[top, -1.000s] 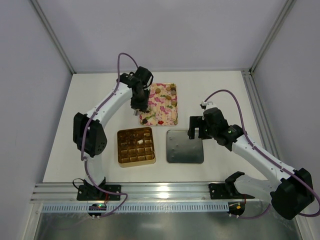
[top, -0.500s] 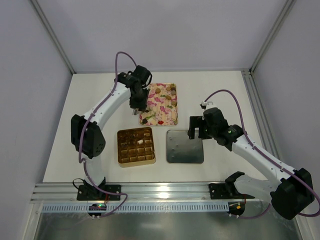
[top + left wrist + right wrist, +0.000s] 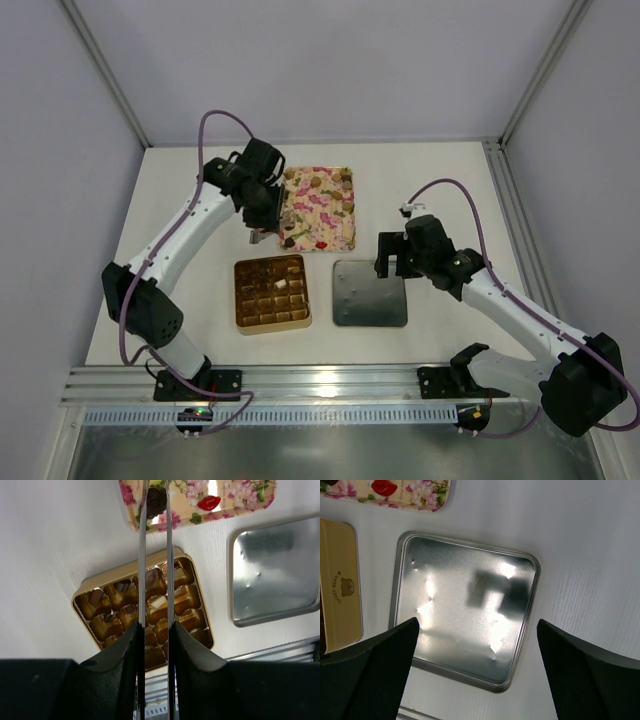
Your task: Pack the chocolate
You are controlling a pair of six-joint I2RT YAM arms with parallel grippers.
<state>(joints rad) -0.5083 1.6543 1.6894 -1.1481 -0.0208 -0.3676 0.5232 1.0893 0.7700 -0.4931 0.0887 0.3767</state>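
Now the left gripper (image 3: 260,237) pinches a dark chocolate (image 3: 156,501) just behind the gold box (image 3: 237,296); the right gripper (image 3: 477,625) hangs wide open right of it.

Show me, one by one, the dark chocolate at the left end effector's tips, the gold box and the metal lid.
dark chocolate (image 3: 156,501): left wrist view, middle of the piece.
gold box (image 3: 275,327): top external view, its near rim.
metal lid (image 3: 465,610): right wrist view, centre of its inner face.
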